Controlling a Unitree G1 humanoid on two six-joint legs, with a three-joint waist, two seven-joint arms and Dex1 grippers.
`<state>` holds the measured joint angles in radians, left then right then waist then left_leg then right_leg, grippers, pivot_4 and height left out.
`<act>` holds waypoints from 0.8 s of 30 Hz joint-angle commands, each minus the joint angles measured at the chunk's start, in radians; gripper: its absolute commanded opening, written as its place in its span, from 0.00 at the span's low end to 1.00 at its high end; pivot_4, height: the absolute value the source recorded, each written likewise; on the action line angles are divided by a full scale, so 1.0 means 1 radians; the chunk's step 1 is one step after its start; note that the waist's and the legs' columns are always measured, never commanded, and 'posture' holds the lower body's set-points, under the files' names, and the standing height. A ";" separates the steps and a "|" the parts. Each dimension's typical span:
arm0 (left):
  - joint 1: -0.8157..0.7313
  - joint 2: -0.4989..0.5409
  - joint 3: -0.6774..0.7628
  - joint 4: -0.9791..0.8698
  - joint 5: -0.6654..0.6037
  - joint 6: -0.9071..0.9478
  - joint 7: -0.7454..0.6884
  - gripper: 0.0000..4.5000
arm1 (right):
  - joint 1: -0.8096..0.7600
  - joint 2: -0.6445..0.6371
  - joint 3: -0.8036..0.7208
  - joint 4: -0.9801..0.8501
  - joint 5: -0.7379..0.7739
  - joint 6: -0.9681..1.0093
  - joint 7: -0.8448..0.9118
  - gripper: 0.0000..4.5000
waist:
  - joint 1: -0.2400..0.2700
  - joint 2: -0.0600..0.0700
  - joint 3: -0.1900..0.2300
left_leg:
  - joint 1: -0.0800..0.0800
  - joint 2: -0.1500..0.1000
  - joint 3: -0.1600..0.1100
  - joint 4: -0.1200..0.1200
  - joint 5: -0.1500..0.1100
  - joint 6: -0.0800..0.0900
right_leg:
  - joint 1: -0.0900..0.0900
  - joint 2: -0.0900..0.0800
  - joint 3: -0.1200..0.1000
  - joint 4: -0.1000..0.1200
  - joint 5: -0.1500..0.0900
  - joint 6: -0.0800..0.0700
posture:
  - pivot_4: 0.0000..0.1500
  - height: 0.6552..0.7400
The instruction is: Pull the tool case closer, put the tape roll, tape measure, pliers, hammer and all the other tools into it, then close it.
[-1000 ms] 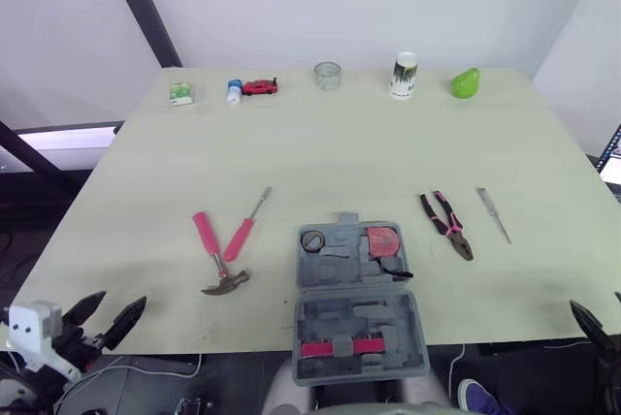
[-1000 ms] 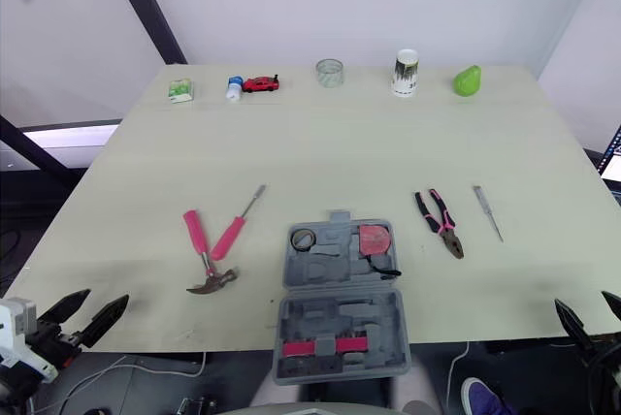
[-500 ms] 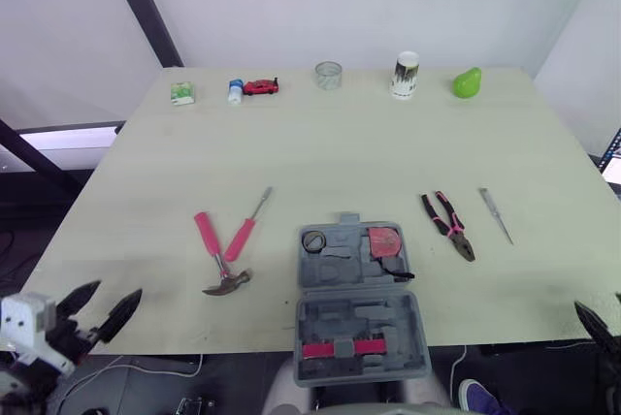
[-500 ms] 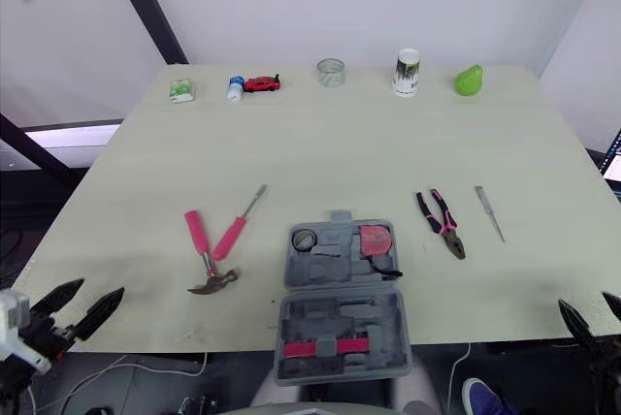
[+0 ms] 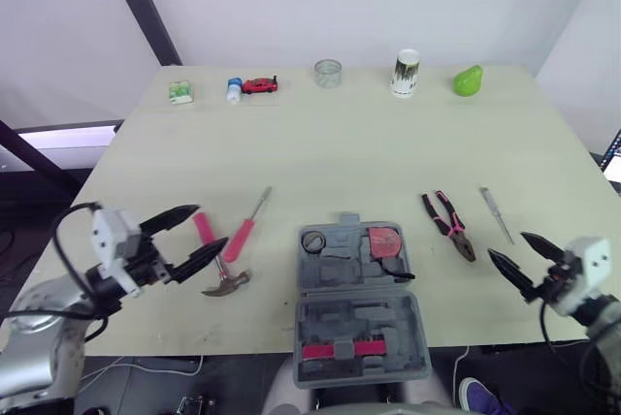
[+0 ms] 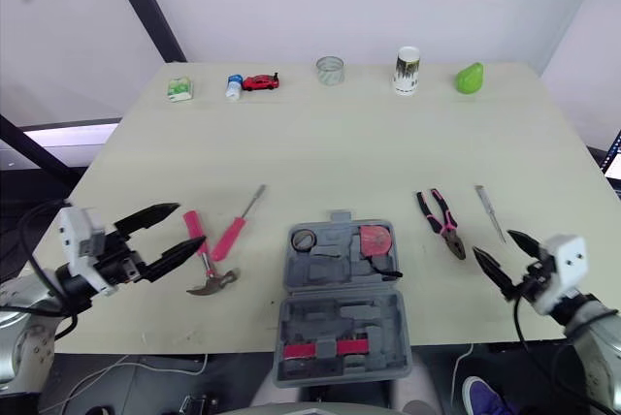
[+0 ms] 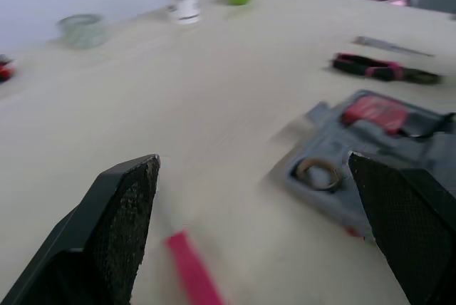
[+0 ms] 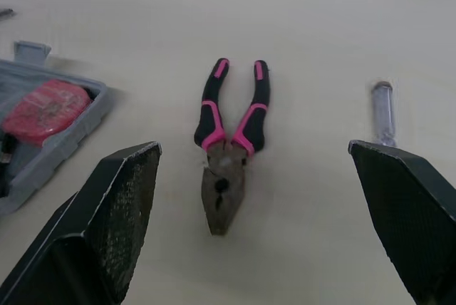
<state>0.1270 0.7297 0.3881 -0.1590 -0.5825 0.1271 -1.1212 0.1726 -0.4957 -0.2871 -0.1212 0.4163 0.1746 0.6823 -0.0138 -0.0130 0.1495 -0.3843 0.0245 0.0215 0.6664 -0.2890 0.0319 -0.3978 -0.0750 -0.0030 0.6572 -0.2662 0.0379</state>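
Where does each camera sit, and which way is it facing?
Left eye view: on the head, looking forward and down over the table; open left end effector and open right end effector show.
Right eye view: the head's other eye, same scene.
Left wrist view: left wrist, facing across the table, with the tool case off to the right.
Right wrist view: right wrist, facing the pliers between its fingers.
Shared: both wrist views catch the tape measure.
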 commanded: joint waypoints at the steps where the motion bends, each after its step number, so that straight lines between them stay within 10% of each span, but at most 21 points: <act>1: -0.024 0.042 -0.050 -0.086 -0.035 0.027 -0.071 1.00 | -0.043 0.010 0.065 -0.009 -0.075 0.034 -0.069 0.98 | 0.001 0.001 0.000 | 0.000 0.000 0.000 0.000 0.000 0.000 | 0.000 0.000 0.000 0.000 0.000 0.000 | 1.00 1.00; 17: -0.235 0.093 -0.234 -0.275 -0.127 0.174 -0.154 1.00 | -0.181 0.105 0.187 0.184 -0.186 0.066 -0.180 0.98 | 0.001 0.001 0.002 | 0.000 -0.002 0.000 0.003 0.000 0.001 | 0.000 0.013 -0.003 0.004 0.002 0.005 | 1.00 1.00; 24: -0.273 0.078 -0.239 -0.244 -0.121 0.178 -0.149 1.00 | -0.176 0.133 0.196 0.252 -0.211 0.010 -0.198 0.45 | -0.002 0.000 0.002 | 0.001 -0.001 0.000 0.003 0.000 0.001 | 0.000 0.018 -0.001 0.004 0.002 0.005 | 1.00 1.00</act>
<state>-0.1391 0.8076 0.1449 -0.3973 -0.7020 0.3169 -1.2646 -0.0209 -0.3699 -0.1019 0.1279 0.2091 0.1852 0.4818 -0.0156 -0.0126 0.1512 -0.3832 0.0239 0.0218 0.6697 -0.2885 0.0328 -0.3973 -0.0561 -0.0032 0.6614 -0.2640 0.0429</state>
